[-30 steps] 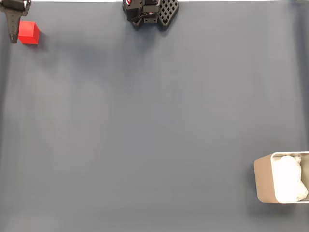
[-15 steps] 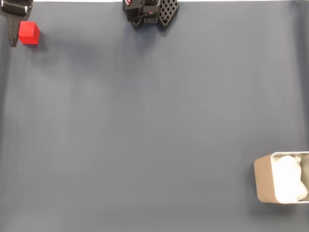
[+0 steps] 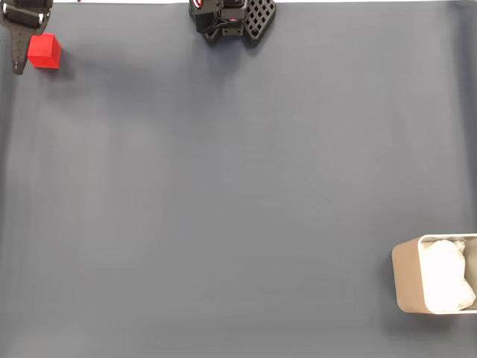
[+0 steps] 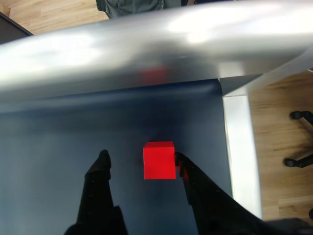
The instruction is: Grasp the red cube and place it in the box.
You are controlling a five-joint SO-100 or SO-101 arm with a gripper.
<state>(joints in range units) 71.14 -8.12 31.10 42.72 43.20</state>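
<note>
On the dark blue-grey mat [image 3: 238, 194] there is 1 red cube [image 3: 45, 51] and 1 box [image 3: 434, 283]. Seen from the fixed view, the cube sits in the top left corner of the mat, and the box sits far away in the bottom right corner, cut off by the right edge. The box has a beige side, a pale rim, and 1 lump of white stuff [image 3: 446, 276] inside it. The cube is not in the box. The black claw [image 3: 22, 33] hangs over the top left corner, with 1 finger [image 3: 18, 54] just to the left of the cube. At the top middle of that view stands 1 black arm base [image 3: 232, 18]. From the wrist view, the claw [image 4: 141, 159] has 2 black fingers, and they are spread apart. The cube [image 4: 159, 160] rests on the mat between them. The right finger [image 4: 185, 169] is just beside the cube's right side, maybe touching it, and I cannot tell for sure. The left finger [image 4: 100, 169] stands clear of the cube with a gap of mat between. Past the cube runs 1 shiny grey bar [image 4: 146, 44], blurry, with a faint red glow on it. On the right of that view are a wood floor [image 4: 281, 127] and 2 black chair wheels [image 4: 299, 138].
</note>
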